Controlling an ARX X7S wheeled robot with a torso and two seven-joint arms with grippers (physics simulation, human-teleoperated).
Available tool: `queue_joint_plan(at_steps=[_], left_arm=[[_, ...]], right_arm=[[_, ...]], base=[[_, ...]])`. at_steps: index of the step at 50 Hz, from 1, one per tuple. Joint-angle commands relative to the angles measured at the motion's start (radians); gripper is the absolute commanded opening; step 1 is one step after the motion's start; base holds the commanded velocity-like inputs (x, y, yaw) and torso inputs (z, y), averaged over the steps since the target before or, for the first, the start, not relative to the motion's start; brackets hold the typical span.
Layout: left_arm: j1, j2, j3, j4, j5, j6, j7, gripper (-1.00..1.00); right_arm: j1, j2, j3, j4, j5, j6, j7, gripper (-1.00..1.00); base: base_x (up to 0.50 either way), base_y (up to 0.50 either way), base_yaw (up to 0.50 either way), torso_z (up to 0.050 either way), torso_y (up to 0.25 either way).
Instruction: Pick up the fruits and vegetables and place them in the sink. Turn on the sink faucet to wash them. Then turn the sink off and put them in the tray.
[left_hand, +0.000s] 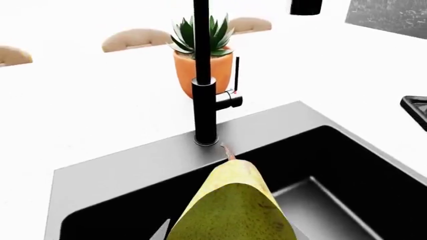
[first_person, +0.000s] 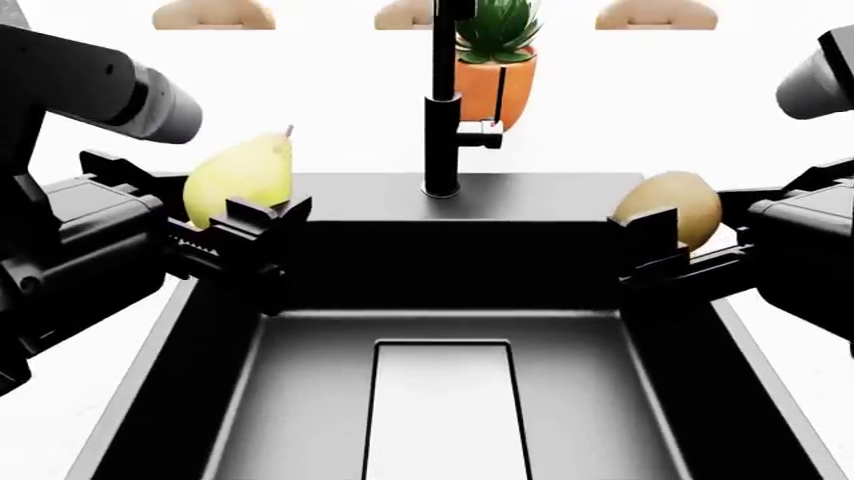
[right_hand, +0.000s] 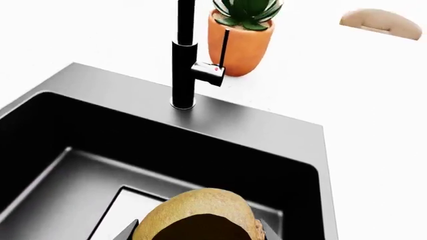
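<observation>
Risk entry: left end effector (first_person: 247, 232) gripped the smooth yellow-green pear (first_person: 240, 177) and right end effector (first_person: 663, 245) the dull brown oval fruit (first_person: 670, 205), both above the matte black rectangular sink (first_person: 441, 270); released from height, either might have bounced or bruised.

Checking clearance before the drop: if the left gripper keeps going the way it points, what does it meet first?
Likely the faucet. In the left wrist view the pear held in the left gripper aims at the pipe's base on the sink rim. Depth is unclear, so it may pass beside it.
</observation>
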Motion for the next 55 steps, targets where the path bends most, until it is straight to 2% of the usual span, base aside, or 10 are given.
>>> queue_joint_plan(at_steps=[1, 11, 15, 55], left_arm=[[0.024, -0.057, -0.026, 0.043, -0.029, 0.034, 0.003, -1.00], [0.052, -0.080, -0.032, 0.056, -0.025, 0.050, 0.015, -1.00], [0.051, -0.085, -0.036, 0.062, -0.030, 0.057, 0.007, -1.00], [0.044, -0.059, -0.030, 0.074, -0.036, 0.038, 0.002, -1.00]], right_arm=[[-0.018, 0.046, 0.017, -0.047, -0.024, -0.008, -0.016, -1.00], [-0.030, 0.063, 0.023, -0.062, -0.032, -0.018, -0.020, -1.00], [-0.027, 0.071, 0.030, -0.066, -0.031, -0.022, -0.022, -1.00], [-0.007, 0.081, 0.047, -0.046, 0.007, 0.022, -0.008, -1.00]], base=[[0.00, 0.00, 0.00, 0.000, 0.250], [0.00, 0.00, 0.00, 0.000, 0.250], [0.00, 0.00, 0.00, 0.000, 0.000], [-0.07, -0.50, 0.00, 0.000, 0.000]])
